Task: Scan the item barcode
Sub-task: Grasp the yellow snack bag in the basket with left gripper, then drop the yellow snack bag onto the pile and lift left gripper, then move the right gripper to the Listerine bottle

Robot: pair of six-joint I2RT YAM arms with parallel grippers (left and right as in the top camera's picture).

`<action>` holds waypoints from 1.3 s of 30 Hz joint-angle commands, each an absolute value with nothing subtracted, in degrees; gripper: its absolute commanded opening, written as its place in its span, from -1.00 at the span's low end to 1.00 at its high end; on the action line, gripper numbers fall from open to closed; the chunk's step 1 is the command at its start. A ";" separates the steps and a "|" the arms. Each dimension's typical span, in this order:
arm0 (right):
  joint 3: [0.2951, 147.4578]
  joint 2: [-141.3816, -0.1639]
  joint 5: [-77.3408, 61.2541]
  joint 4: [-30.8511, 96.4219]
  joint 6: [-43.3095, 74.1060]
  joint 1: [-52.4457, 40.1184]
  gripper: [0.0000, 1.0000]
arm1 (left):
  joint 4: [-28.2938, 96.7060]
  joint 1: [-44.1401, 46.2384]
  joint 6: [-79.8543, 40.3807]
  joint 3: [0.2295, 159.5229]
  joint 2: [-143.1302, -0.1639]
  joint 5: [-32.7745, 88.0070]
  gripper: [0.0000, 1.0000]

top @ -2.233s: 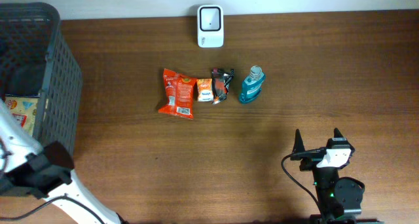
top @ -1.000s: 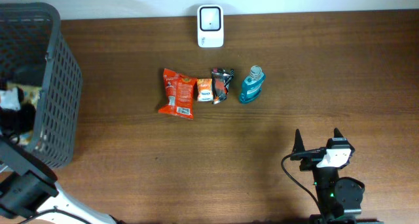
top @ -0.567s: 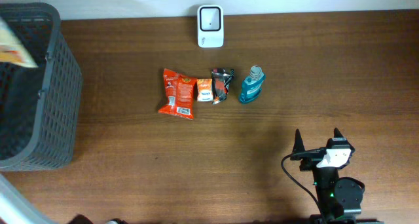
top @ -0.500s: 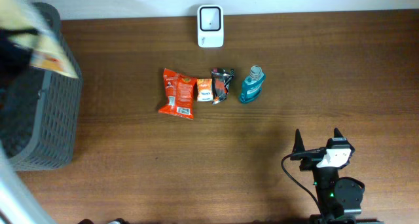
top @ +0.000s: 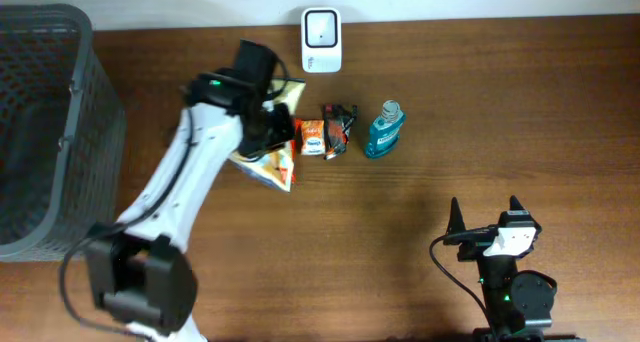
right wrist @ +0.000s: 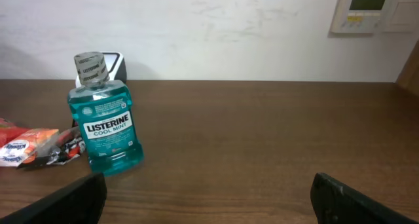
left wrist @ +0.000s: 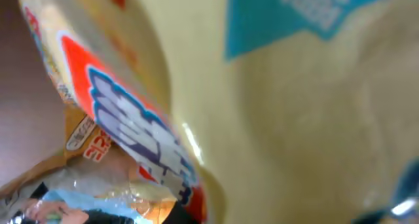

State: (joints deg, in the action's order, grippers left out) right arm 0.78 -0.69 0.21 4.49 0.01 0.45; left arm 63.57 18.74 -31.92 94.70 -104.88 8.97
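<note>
Left gripper [top: 272,132], clamped on a yellow packet [top: 268,170], has swung out of the basket [top: 95,132] to above the red snack bag; its barcode is seemingly not yet presented. Right gripper [top: 485,214] idles wide.

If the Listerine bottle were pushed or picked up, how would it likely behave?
The mouthwash bottle stands upright, taller than its base, so a high push would probably tip it. It looks nearly full of blue liquid, so likely heavy for its size. Its glossy plastic may be slippery.
</note>
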 commanded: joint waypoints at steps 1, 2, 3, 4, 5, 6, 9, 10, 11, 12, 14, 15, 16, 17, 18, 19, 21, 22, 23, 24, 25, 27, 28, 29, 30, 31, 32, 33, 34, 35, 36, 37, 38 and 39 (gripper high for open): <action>0.32 -0.36 0.67 4.71 0.47 0.78 0.97 | 60.40 22.00 -35.42 94.96 -110.72 7.64 -0.92; 0.32 -0.36 0.67 4.71 0.47 0.78 0.97 | 59.92 22.41 -35.40 94.96 -111.46 7.64 -0.60; 0.32 -0.36 0.67 4.71 0.47 0.78 0.97 | 59.20 22.76 -35.40 94.96 -112.20 7.64 0.11; 0.32 -0.36 0.67 4.71 0.47 0.78 0.97 | 58.52 23.16 -35.38 94.96 -112.97 7.64 0.72; 0.32 -0.36 0.67 4.71 0.47 0.78 0.97 | 58.13 23.24 -35.35 94.96 -113.25 7.64 0.89; 0.32 -0.36 0.67 4.71 0.47 0.78 0.97 | 57.82 23.24 -35.18 94.96 -113.25 7.38 0.99; 0.32 -0.36 0.67 4.71 0.47 0.78 0.97 | 58.46 22.28 -31.09 97.10 -112.95 7.66 0.99; 0.32 -0.36 0.67 4.71 0.47 0.78 0.97 | 60.27 21.85 -29.71 98.85 -112.62 7.64 0.98; 0.32 -0.36 0.67 4.71 0.47 0.78 0.97 | 62.94 21.06 -29.63 101.19 -112.12 7.49 0.98; 0.32 -0.36 0.67 4.71 0.47 0.78 0.97 | 65.98 19.92 -29.63 103.98 -111.44 7.42 0.98; 0.32 -0.36 0.67 4.71 0.47 0.78 0.97 | 72.97 16.93 -28.05 110.43 -109.49 7.46 0.98; 0.32 -0.36 0.67 4.71 0.47 0.78 0.97 | 76.20 15.59 -24.93 113.34 -108.25 7.44 0.98; 0.32 -0.36 0.67 4.71 0.47 0.78 0.97 | 79.66 13.93 -21.61 116.27 -106.37 7.35 0.98; 0.32 -0.36 0.67 4.71 0.47 0.78 0.97 | 80.66 13.30 -21.23 116.99 -105.56 6.98 0.98; 0.32 -0.36 0.67 4.71 0.47 0.78 0.97 | 82.24 11.94 -21.28 117.64 -103.81 4.99 0.98; 0.32 -0.36 0.67 4.71 0.47 0.78 0.97 | 83.74 10.33 -21.28 117.64 -101.58 2.20 0.98; 0.32 -0.36 0.67 4.71 0.47 0.78 0.97 | 86.39 8.29 -21.30 117.64 -98.94 -2.00 0.98; 0.32 -0.36 0.67 4.71 0.47 0.78 0.97 | 87.39 7.57 -21.30 117.64 -97.97 -3.33 0.98; 0.32 -0.36 0.67 4.71 0.47 0.78 0.97 | 88.12 7.31 -21.30 117.64 -97.69 -4.03 0.98; 0.32 -0.36 0.67 4.71 0.47 0.78 0.97 | 88.88 7.31 -21.28 117.64 -97.69 -4.29 0.98; 0.32 -0.36 0.67 4.71 0.47 0.78 0.97 | 89.91 7.33 -21.30 117.58 -97.71 -4.93 0.98; 0.32 -0.36 0.67 4.71 0.47 0.78 0.97 | 91.46 7.31 -21.32 117.43 -97.71 -5.45 0.99; 0.32 -0.36 0.67 4.71 0.47 0.78 0.97 | 91.46 7.33 -21.32 117.40 -97.76 -5.43 0.98; 0.32 -0.36 0.67 4.71 0.47 0.78 0.97 | 91.39 7.33 -21.34 117.40 -97.76 -5.32 0.98; 0.32 -0.36 0.67 4.71 0.47 0.78 0.97 | 91.42 7.33 -21.34 117.40 -97.73 -5.17 0.98; 0.32 -0.36 0.67 4.71 0.47 0.78 0.97 | 91.42 7.33 -21.34 117.40 -97.73 -5.19 0.98; 0.32 -0.36 0.67 4.71 0.47 0.78 0.97 | 91.35 7.33 -21.37 117.38 -97.73 -5.17 0.98; 0.32 -0.36 0.67 4.71 0.47 0.78 0.97 | 90.91 7.40 -21.34 117.38 -97.73 -5.21 0.98; 0.32 -0.36 0.67 4.71 0.47 0.78 0.97 | 91.02 7.38 -21.34 117.38 -97.73 -5.21 0.98; 0.32 -0.36 0.73 4.67 0.43 0.78 0.97 | 90.96 7.38 -21.34 117.38 -97.73 -5.23 0.98; 0.32 -0.36 0.67 3.57 0.49 0.78 0.97 | 90.98 7.38 -21.34 117.38 -97.73 -5.23 0.99; 0.32 -0.36 -1.67 1.80 1.02 0.75 0.97 | 90.98 7.33 -21.34 117.38 -97.73 -5.23 0.98; 0.32 -0.36 -5.10 0.38 2.24 0.75 0.97 | 90.98 7.33 -21.34 117.38 -97.73 -5.21 0.98; 0.32 -0.36 -12.34 -1.83 5.87 0.75 0.98 | 90.98 7.33 -21.34 117.38 -97.73 -5.23 0.98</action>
